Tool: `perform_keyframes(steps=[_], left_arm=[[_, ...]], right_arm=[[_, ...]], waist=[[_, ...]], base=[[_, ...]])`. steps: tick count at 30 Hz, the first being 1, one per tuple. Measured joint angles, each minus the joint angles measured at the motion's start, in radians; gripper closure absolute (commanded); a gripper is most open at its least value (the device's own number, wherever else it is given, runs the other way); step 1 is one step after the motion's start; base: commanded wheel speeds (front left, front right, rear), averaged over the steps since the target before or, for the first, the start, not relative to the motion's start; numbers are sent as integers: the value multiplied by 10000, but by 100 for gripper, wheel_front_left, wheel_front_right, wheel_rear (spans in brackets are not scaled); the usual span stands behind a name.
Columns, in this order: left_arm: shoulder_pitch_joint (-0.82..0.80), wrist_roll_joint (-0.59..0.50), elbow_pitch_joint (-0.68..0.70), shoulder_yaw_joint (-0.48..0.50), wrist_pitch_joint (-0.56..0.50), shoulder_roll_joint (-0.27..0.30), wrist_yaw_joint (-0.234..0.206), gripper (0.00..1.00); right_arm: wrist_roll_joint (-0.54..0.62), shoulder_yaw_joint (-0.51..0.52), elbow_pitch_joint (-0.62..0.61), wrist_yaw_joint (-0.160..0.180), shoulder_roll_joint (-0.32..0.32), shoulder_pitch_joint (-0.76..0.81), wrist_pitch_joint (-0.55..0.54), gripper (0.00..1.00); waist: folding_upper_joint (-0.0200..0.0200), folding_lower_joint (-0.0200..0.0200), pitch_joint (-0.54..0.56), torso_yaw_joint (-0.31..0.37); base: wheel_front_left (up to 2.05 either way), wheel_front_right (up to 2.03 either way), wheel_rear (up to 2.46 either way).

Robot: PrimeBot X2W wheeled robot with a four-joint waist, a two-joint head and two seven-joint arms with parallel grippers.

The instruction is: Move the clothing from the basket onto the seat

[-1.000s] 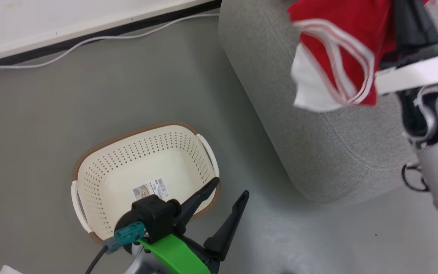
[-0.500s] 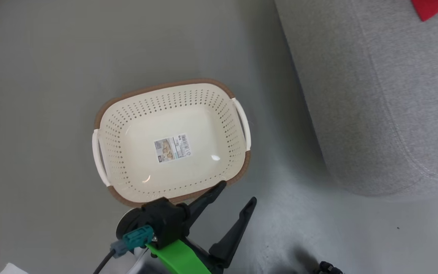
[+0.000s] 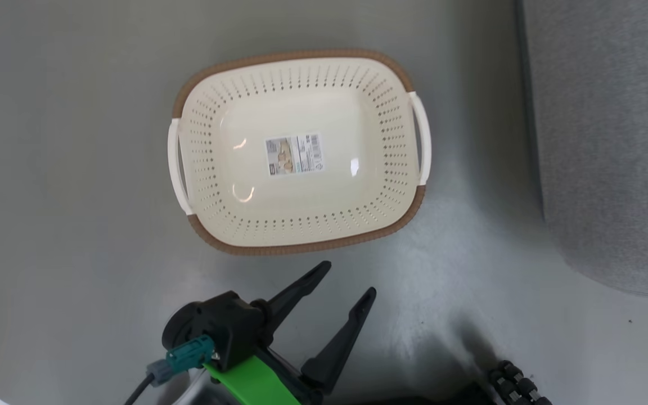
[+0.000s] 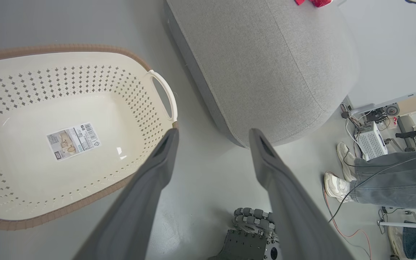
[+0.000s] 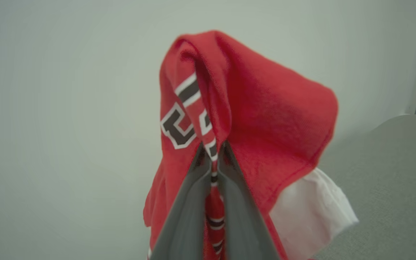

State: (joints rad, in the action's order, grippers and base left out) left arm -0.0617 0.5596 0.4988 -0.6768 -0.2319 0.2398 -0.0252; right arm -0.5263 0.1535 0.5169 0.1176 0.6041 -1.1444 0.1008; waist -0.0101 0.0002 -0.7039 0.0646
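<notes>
The cream laundry basket [image 3: 301,247], left of the grey seat [image 3: 611,140], contains a label sticker [image 3: 295,154]. The left gripper [image 3: 347,278] hangs released just near of it; the right gripper [image 5: 213,153] clenches the red jersey [image 5: 265,119].

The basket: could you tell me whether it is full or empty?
Empty: the basket has its cream floor and label sticker fully uncovered, nothing inside.

The basket [image 3: 301,243] sits on the floor [image 3: 65,225], a label [image 3: 294,154] on its inner bottom; the seat [image 3: 611,140] stands to its right, a gap between. The left tool [image 3: 347,278] hangs just before the basket's near rim — the clothing [image 5: 265,119] drapes over the right tool [image 5: 213,148].
</notes>
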Motion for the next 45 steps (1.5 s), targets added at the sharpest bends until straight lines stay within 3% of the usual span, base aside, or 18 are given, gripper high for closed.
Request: perform_keyframes(steps=[11, 16, 17, 19, 20, 25, 31, 36, 45], left_arm=[[-355, -130, -38, 633, 180, 387, 33, 0], [-412, -107, -221, 660, 217, 397, 136, 0], [-413, -107, -307, 677, 217, 412, 155, 0], [-419, -82, -416, 692, 221, 443, 167, 0], [-438, -82, -449, 690, 230, 441, 224, 0], [-469, 36, -713, 836, 462, 360, 261, 0], [-589, 268, -1271, 1469, 815, 290, 203, 0], [-929, 353, -1783, 1889, 1315, 150, 205, 0], [-929, 627, -2805, 2782, 2224, -19, 163, 0]], right_arm=[[522, -221, 1971, 71, -1390, 298, 679, 100], [951, -337, 2491, 73, -1448, 413, 966, 65], [1018, -407, 2564, 73, -1478, 411, 984, 54], [1110, -514, 2731, 73, -1565, 409, 984, 7], [1185, -623, 2809, 73, -1572, 408, 982, 0], [1607, -1062, 3072, 73, -1810, 390, 1057, 0], [1850, -1789, 3239, 44, -2627, 499, 1243, 0], [2054, -2127, 2892, -476, -2892, 1414, 1490, 0], [2222, -2217, 1812, -761, -3287, 2917, 1542, 0]], waist=[[0, 0, -1114, 9], [0, -1, -1045, 337], [0, -1, -989, 385], [0, -1, -853, 460], [0, -1, -777, 493], [0, -1, -346, 628], [0, -1, 291, 816], [0, -2, 1057, 993], [0, -2, 2167, 1041]], base=[[0, 0, 0], [0, 0, 0], [0, 0, 0], [0, 0, 0], [0, 0, 0], [0, 0, 0], [0, 0, 0], [0, 0, 0], [0, 0, 0]])
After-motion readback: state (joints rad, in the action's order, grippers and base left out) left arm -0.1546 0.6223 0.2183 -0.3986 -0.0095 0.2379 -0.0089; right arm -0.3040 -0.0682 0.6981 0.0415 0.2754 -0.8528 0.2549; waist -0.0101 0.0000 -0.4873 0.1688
